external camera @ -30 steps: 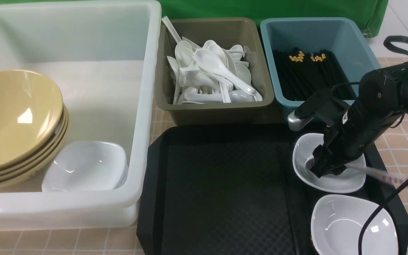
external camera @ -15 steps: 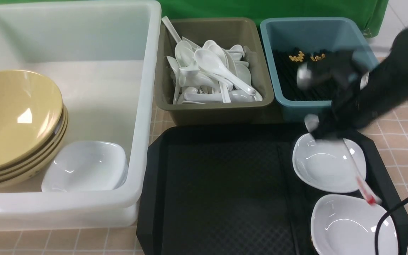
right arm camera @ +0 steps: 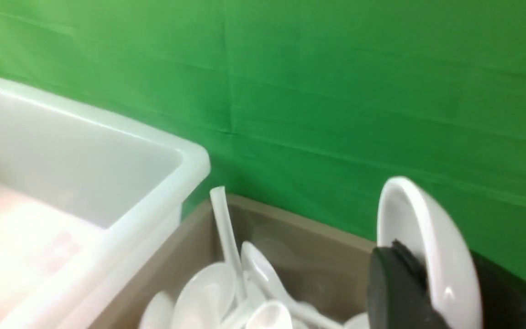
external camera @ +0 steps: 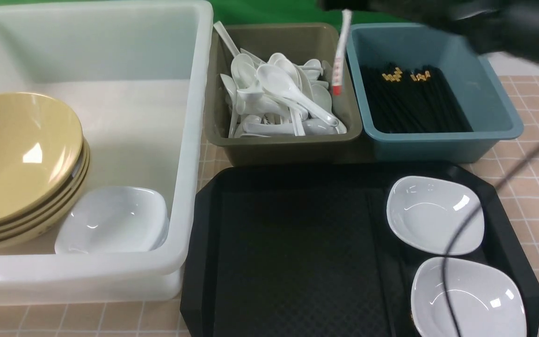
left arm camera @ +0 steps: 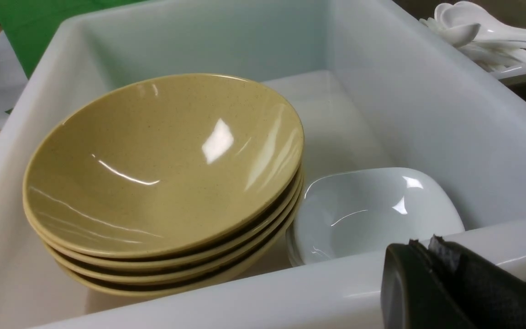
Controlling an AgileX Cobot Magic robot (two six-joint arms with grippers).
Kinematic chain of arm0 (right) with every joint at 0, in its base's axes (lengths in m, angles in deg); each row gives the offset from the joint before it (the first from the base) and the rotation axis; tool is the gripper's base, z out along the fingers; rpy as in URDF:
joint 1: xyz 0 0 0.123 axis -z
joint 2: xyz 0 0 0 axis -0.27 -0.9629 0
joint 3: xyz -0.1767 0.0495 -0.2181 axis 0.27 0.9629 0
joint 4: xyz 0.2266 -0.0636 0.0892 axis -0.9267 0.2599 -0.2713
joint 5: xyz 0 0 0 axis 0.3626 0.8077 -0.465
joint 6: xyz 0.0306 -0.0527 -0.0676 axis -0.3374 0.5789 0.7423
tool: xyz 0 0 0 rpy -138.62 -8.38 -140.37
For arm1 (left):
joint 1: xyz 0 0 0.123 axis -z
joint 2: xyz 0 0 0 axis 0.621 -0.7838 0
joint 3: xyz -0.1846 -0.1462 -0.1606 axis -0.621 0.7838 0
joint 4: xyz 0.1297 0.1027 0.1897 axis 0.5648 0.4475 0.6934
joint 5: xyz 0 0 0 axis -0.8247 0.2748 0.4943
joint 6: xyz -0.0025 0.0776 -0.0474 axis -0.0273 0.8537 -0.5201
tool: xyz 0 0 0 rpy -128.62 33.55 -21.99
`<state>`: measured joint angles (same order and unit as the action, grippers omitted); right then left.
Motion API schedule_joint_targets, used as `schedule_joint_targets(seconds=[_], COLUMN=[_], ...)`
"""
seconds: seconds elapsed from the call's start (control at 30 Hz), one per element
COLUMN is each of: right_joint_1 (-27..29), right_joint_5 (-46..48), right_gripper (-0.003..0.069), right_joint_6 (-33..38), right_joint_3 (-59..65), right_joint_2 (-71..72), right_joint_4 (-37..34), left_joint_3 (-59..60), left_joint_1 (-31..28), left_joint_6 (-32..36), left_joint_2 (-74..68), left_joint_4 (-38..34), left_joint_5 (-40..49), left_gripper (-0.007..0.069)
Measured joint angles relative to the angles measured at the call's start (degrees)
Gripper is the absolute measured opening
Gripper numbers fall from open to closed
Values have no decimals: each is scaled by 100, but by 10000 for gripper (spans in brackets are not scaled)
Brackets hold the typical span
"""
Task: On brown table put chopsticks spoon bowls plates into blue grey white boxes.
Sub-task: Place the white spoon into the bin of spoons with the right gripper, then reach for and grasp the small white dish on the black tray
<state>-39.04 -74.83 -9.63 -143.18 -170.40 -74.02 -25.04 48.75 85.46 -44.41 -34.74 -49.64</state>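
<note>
Spoon (right arm camera: pixel 420 228) in hand: we hold it in our right gripper (right arm camera: pixel 445 301), whose black fingers are closed on either side of its white bowl in the right wrist view. From the front, its handle hangs almost straight down with the red tip lowest. It hangs in the air over the right side of the grey box (external camera: pixel 279 150), close to the wall next to the blue box (external camera: pixel 438 145). Our right arm (external camera: pixel 461 14) is a dark blur along the top of that view.

Below the spoon, the grey box holds a heap of plain spoons (external camera: pixel 279 93). The blue box just beside it holds the chopsticks (external camera: pixel 410 103), laid lengthwise with their gold bands at the far end.

Nearer to us, a black tray (external camera: pixel 297 257) carries two white plates (external camera: pixel 433 215) at its right end, one behind the other, with a dark cable (external camera: pixel 456 243) crossing in front of them. The brown table (external camera: pixel 536 187) shows to the right of the tray.

On the left stands the white box (external camera: pixel 194 140). It holds stacked yellow bowls (external camera: pixel 17 154) and another plate (external camera: pixel 110 220) just beside them.

Our left gripper (left arm camera: pixel 427 256) shows both black fingers by that box's near rim. It is fully shut, and we see nothing in it.
</note>
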Motion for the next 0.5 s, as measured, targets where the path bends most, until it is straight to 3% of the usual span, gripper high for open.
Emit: schedule_joint_targets(seconds=[0.13,0.2,0.3,0.37,0.5], right_joint_1=[-35,-30,-30,-24,0], right_joint_5=[-68,-54,96,471,1473], right_gripper=[225,334,408,471,510], right_joint_6=[410,572,628,726,823], right_joint_3=[-659,-867,-884,-897,-924], right_joint_2=[-935,-1355,-1393,-1210,-453], right_joint_4=[-29,-30,-38,-38,322], left_joint_3=[0,0,0,0,0], left_joint_1=[0,0,0,0,0], left_joint_6=[0,0,-6,-42,-4], left_joint_2=[0,0,0,0,0], left_joint_4=[0,0,0,0,5], left_joint_5=[0,0,0,0,0], left_gripper=[1,1,1,1,1])
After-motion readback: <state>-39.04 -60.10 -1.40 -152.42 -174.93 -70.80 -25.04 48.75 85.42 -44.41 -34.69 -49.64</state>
